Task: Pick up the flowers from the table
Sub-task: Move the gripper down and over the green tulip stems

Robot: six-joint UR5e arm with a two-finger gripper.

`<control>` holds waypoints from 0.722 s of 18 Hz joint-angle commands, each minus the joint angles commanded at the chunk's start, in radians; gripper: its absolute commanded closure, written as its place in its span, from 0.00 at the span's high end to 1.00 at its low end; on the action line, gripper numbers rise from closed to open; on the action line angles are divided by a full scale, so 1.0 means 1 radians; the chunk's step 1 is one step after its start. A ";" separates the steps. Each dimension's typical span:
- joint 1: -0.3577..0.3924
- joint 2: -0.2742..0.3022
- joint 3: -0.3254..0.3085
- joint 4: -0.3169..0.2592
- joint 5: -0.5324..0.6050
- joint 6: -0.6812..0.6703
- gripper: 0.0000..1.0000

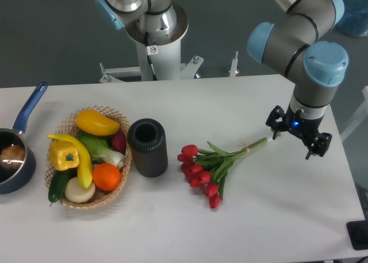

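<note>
The gripper (298,138) is hovering with its jaws apart over the stem tips of the flowers (214,162), which are lying on the table (276,217) with heads pointing away from it. It should be lowering and moving left along the stems, straddling the bundled stems near the tie before closing.

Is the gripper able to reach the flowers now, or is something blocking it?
Probably yes. The gripper is right at the stem end of the flowers, and nothing lies between them; the black cylinder stands apart on the far side.
</note>
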 joint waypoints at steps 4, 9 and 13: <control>-0.026 0.003 -0.006 0.000 0.009 -0.011 1.00; -0.043 0.009 -0.092 0.018 0.008 -0.009 1.00; -0.034 0.043 -0.228 0.109 0.003 -0.006 1.00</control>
